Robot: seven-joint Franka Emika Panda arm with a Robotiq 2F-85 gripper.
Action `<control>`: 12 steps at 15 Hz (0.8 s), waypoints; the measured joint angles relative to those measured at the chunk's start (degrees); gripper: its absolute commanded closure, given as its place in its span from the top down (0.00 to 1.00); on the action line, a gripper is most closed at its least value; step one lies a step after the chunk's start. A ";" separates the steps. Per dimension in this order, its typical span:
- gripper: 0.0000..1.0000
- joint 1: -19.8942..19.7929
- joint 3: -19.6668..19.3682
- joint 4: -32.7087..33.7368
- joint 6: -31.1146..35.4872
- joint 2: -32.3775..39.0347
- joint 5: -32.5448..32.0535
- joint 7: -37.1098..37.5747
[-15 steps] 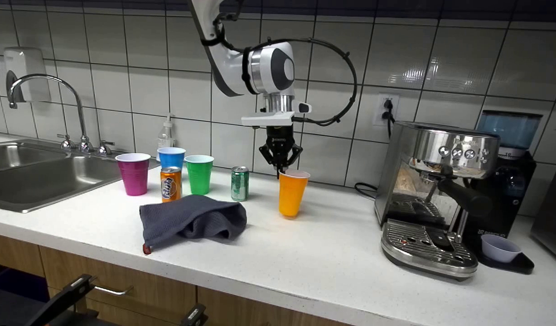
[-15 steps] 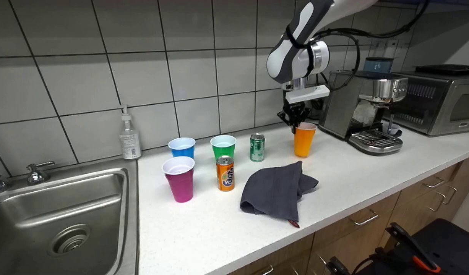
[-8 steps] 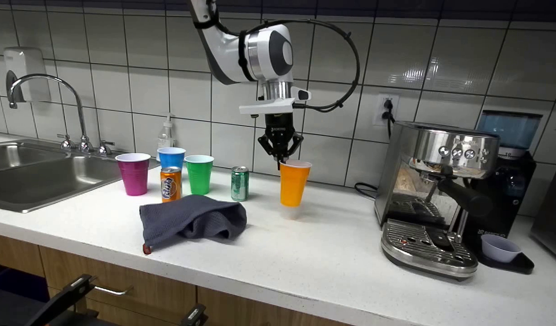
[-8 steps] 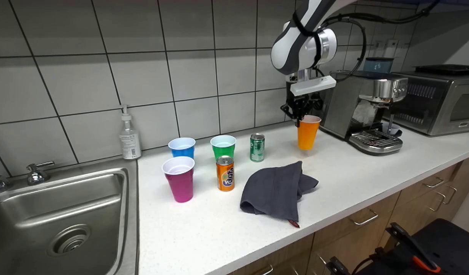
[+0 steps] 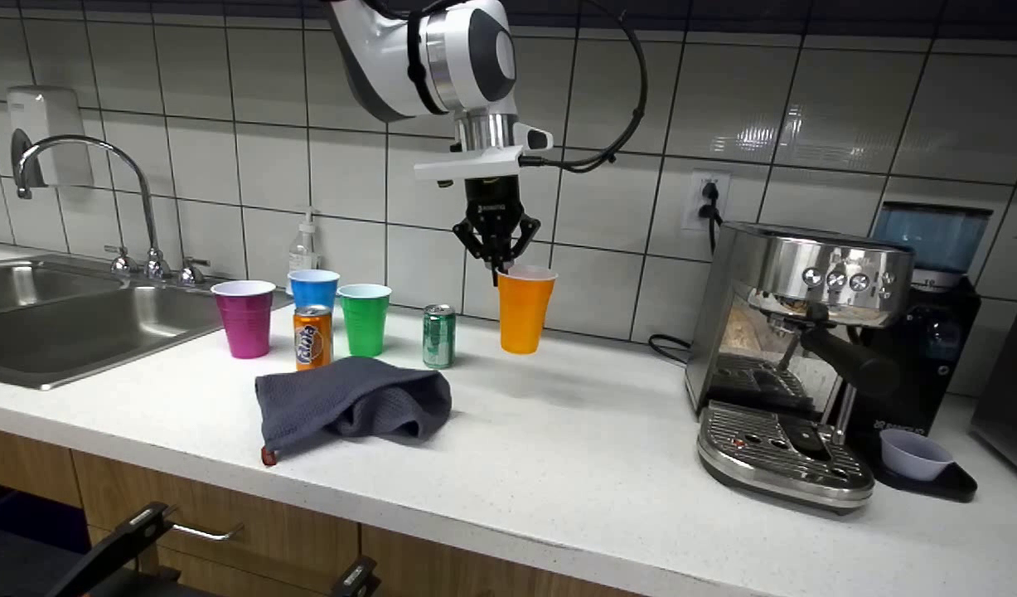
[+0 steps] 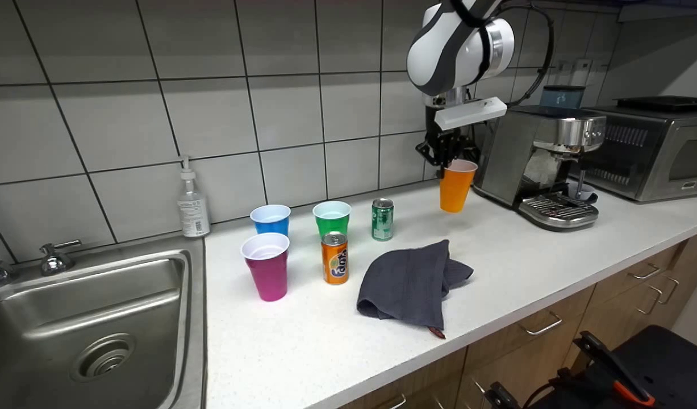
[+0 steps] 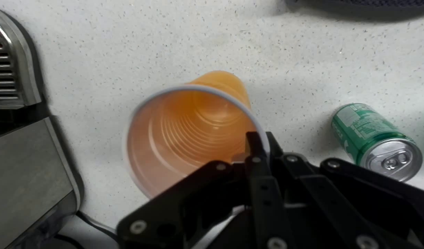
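Observation:
My gripper (image 7: 263, 141) is shut on the rim of an orange cup (image 7: 201, 131), one finger inside the wall and one outside. The cup hangs above the white counter, leaning slightly, its mouth upward; in the wrist view I look into it and see no contents. Both exterior views show the cup (image 5: 525, 315) below and beside the black gripper (image 5: 498, 269). Nearest on the counter stands a green can (image 5: 438, 336), upright and apart from the cup; in the wrist view this can (image 7: 365, 128) is on the right.
Magenta (image 5: 244, 319), blue (image 6: 271, 220) and green (image 5: 365, 319) cups and an orange can (image 6: 335, 258) stand together near the sink (image 6: 192, 318). A dark cloth (image 6: 410, 281) lies crumpled toward the front edge, a red bit (image 5: 268, 456) poking out. A coffee machine (image 5: 782, 365) stands opposite.
The gripper has risen from the counter, carrying the orange cup up with it. The cup's base has gone from near the counter to well above it. The other things have stayed put.

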 measured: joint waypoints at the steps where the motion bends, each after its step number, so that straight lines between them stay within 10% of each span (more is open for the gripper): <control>1: 0.01 0.21 0.10 -0.99 0.42 -0.99 0.00 0.00; 12: 0.01 1.25 2.37 -11.37 7.42 -9.98 0.00 0.11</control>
